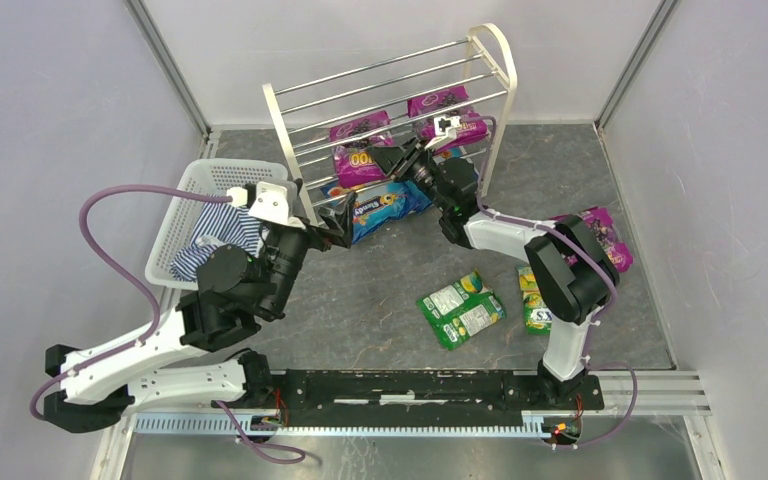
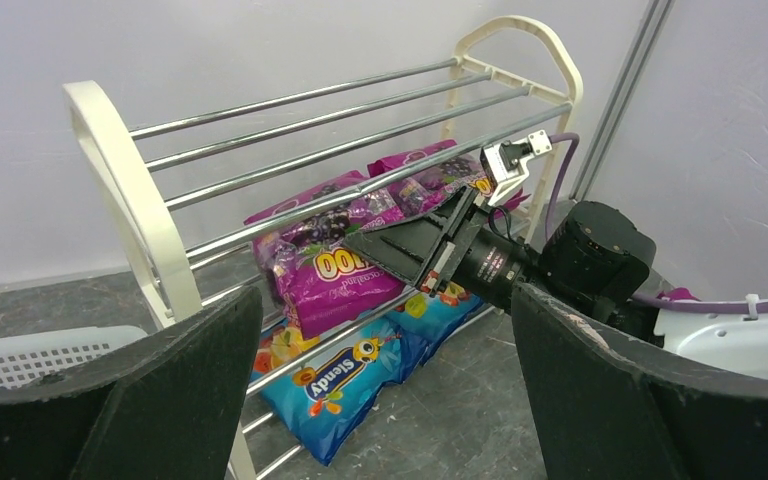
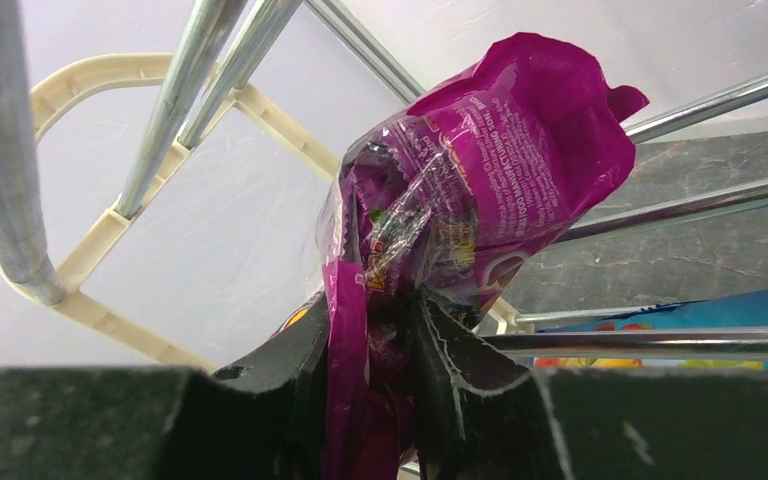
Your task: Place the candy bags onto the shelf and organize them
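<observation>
I am stretching my left arm (image 1: 230, 285) toward 2 o'clock, with the left gripper (image 1: 341, 222) spreading wide open. I am reaching my right arm (image 1: 560, 270) toward 10 o'clock, with the right gripper (image 3: 385, 310) pinching a magenta candy bag (image 3: 500, 150).

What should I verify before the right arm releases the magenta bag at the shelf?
1. Grip: right end effector is shut on the glossy magenta plastic candy bag: ok.
2. That bag is supported by the cream-framed, chrome-rod shelf: cannot tell; it stands crumpled among the rods.
3. Left end effector is open and empty: ok.
4. Neighbouring magenta grape bag lies on its tier: ok.
5. All bags shelved: not ok. A green-yellow bag, a second green-yellow bag and another magenta bag lie on the grey table.
</observation>
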`<state>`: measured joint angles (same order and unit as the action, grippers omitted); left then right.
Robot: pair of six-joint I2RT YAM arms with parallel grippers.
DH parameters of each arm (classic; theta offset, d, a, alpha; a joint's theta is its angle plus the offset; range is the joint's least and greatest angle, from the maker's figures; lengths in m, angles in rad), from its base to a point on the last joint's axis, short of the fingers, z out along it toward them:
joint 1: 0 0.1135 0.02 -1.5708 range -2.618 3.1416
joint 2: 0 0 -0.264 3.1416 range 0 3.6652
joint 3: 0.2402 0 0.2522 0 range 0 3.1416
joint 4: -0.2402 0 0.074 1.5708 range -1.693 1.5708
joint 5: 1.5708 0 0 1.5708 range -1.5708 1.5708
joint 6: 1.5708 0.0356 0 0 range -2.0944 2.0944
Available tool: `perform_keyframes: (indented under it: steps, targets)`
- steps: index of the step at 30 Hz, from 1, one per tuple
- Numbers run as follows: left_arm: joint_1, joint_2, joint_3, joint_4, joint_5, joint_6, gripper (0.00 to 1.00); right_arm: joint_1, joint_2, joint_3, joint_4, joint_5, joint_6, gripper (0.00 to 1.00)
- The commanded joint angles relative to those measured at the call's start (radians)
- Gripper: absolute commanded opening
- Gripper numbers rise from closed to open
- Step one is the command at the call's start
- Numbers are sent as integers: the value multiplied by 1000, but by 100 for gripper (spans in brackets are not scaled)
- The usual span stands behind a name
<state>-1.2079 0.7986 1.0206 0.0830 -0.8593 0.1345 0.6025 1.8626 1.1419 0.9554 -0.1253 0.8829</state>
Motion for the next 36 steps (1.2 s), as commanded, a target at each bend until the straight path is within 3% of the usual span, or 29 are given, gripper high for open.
perform_keyframes:
  steps: [1, 13, 22, 24, 31, 36]
  targets:
    - [1, 3, -7, 46, 7, 20, 100, 5, -32, 42, 150, 49, -64, 30]
    - [2, 12, -6, 39, 17, 14, 100, 5, -145, -41, -96, 64, -70, 61]
    - [2, 31, -1, 27, 21, 8, 100, 24, -277, -96, -409, 57, -40, 81]
    - [2, 37, -1, 26, 21, 7, 100, 30, -322, -138, -443, 78, -33, 98]
    - [2, 54, 4, 21, 19, 9, 100, 34, -455, -293, -469, 119, 71, 98]
    - [2, 54, 5, 18, 23, 7, 100, 104, -433, -361, -327, 118, 241, 98]
